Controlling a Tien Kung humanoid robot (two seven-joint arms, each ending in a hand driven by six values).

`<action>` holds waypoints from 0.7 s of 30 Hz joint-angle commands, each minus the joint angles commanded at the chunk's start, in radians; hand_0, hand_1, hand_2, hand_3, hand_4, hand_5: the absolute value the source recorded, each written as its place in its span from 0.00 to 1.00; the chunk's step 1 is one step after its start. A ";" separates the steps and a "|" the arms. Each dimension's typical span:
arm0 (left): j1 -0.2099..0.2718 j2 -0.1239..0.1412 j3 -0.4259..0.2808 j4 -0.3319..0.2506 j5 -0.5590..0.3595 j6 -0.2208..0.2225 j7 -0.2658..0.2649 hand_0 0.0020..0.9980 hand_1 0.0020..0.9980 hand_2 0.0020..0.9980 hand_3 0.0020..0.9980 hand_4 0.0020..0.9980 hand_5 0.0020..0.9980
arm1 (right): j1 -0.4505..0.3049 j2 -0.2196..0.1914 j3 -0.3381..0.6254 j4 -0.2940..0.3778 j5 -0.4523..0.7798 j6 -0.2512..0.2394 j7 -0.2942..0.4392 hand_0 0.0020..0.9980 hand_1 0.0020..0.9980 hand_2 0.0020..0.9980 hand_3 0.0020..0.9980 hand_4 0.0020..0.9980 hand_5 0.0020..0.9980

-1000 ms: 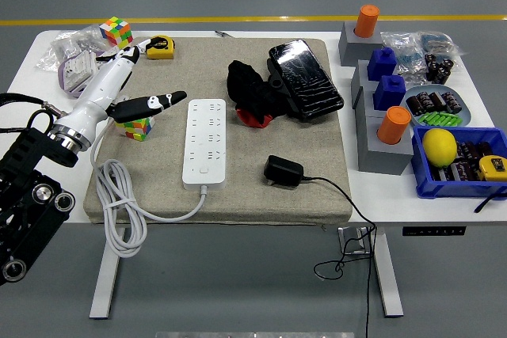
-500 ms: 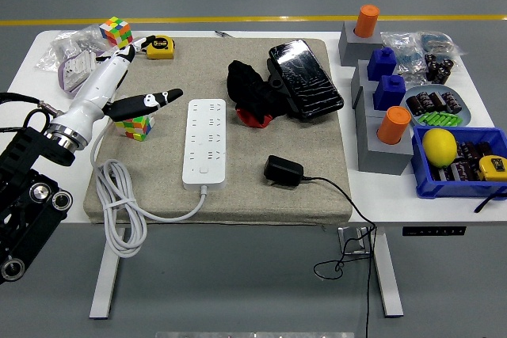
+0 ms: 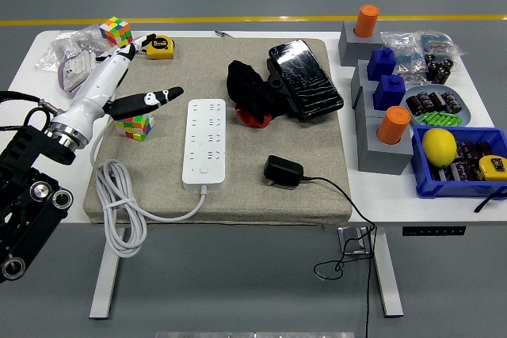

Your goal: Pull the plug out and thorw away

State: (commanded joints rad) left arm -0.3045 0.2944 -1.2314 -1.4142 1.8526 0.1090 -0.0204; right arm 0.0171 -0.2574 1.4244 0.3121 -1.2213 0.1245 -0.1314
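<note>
A black plug adapter (image 3: 283,171) lies loose on the grey mat (image 3: 261,195), right of the white power strip (image 3: 204,142); its black cable runs off the table's front edge. No plug sits in the strip. My left hand (image 3: 131,85) hovers at the mat's left side above a colour cube (image 3: 134,126), fingers spread and empty, well left of the strip. The right arm does not show.
Black bundle with red (image 3: 252,100) and a black pouch (image 3: 305,78) lie at the mat's back. Yellow tape measure (image 3: 161,46), another colour cube (image 3: 116,31) and bags at back left. Grey blocks with orange and blue pegs and a blue bin (image 3: 459,161) with a lemon stand right.
My left hand has barely moved; nothing else has moved.
</note>
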 joint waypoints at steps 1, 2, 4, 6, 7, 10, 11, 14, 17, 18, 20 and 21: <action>0.000 0.000 0.001 0.000 -0.001 -0.001 -0.001 1.00 1.00 1.00 0.98 1.00 0.76 | 0.000 -0.001 -0.001 0.000 0.001 0.000 0.000 0.62 0.66 0.69 0.63 0.99 0.54; 0.000 0.000 0.001 0.000 -0.002 -0.003 -0.001 1.00 1.00 1.00 0.98 1.00 0.76 | 0.000 -0.001 -0.002 0.000 0.001 0.000 0.000 0.62 0.66 0.69 0.63 0.99 0.54; -0.002 0.000 0.003 0.000 -0.002 -0.004 -0.001 1.00 1.00 1.00 0.98 1.00 0.76 | -0.001 -0.003 -0.003 -0.001 0.001 0.000 -0.001 0.62 0.66 0.69 0.63 0.99 0.54; -0.004 0.000 0.004 0.000 -0.003 -0.004 -0.001 1.00 1.00 1.00 0.98 1.00 0.76 | -0.002 -0.004 -0.004 -0.002 0.001 0.000 -0.001 0.62 0.66 0.69 0.63 0.99 0.54; -0.006 -0.001 0.005 0.001 -0.002 -0.005 0.000 1.00 1.00 1.00 0.98 1.00 0.76 | -0.002 -0.005 -0.005 -0.002 0.000 0.000 -0.001 0.62 0.66 0.69 0.63 0.99 0.54; -0.011 0.000 0.013 0.000 -0.004 -0.008 0.001 1.00 1.00 1.00 0.97 1.00 0.76 | -0.002 -0.004 -0.005 -0.004 0.000 0.002 -0.002 0.62 0.66 0.69 0.63 0.99 0.54; -0.011 0.001 0.014 0.000 -0.004 -0.008 0.002 1.00 1.00 1.00 0.97 1.00 0.76 | -0.002 -0.004 -0.006 -0.005 0.000 0.002 -0.002 0.62 0.66 0.69 0.63 0.99 0.54; -0.007 0.001 0.016 0.003 -0.003 -0.011 0.006 1.00 1.00 1.00 0.97 1.00 0.76 | 0.003 -0.006 -0.008 -0.001 0.004 0.000 -0.002 0.63 0.66 0.69 0.63 0.99 0.54; -0.005 0.003 0.021 0.004 -0.001 -0.017 0.008 1.00 1.00 1.00 0.97 1.00 0.76 | 0.007 -0.009 -0.013 0.000 0.014 -0.024 0.006 0.63 0.66 0.69 0.63 0.99 0.54; -0.005 0.003 0.021 0.004 -0.001 -0.018 0.008 1.00 1.00 1.00 0.97 1.00 0.76 | 0.007 -0.009 -0.013 0.000 0.015 -0.029 0.008 0.63 0.66 0.69 0.63 0.99 0.54; -0.006 0.002 0.022 0.004 -0.002 -0.019 0.009 1.00 1.00 1.00 0.97 1.00 0.75 | 0.007 -0.011 -0.014 0.000 0.016 -0.033 0.011 0.62 0.66 0.69 0.73 1.00 0.54; -0.007 0.002 0.023 0.004 -0.002 -0.020 0.009 1.00 1.00 1.00 0.97 1.00 0.75 | 0.007 -0.011 -0.015 0.000 0.015 -0.032 0.010 0.62 0.66 0.69 0.73 1.00 0.54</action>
State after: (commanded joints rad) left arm -0.3111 0.2963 -1.2087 -1.4101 1.8508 0.0891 -0.0117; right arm 0.0237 -0.2685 1.4092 0.3125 -1.2060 0.0929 -0.1209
